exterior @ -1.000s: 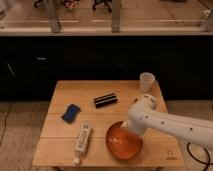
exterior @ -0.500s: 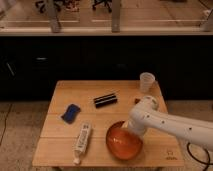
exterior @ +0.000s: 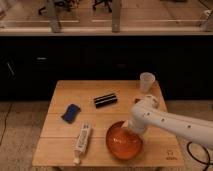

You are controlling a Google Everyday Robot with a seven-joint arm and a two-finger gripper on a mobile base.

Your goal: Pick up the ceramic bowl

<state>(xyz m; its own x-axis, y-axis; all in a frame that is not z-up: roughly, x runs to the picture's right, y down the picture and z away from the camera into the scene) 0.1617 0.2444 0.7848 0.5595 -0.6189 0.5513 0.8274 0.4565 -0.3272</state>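
Camera view: the gripper is working at the far right rim of the ceramic bowl, which is sitting near the table's front edge. Grasp step likely in hand; grip state cannot be told. Next move is calling for a secure rim hold, then a level lift.

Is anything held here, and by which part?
Cannot be told: the gripper sits at the far rim of the ceramic bowl, but the contact itself is hidden.

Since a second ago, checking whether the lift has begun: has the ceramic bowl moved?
No. The ceramic bowl keeps its gap from the white tube; the end effector sits at its far rim.
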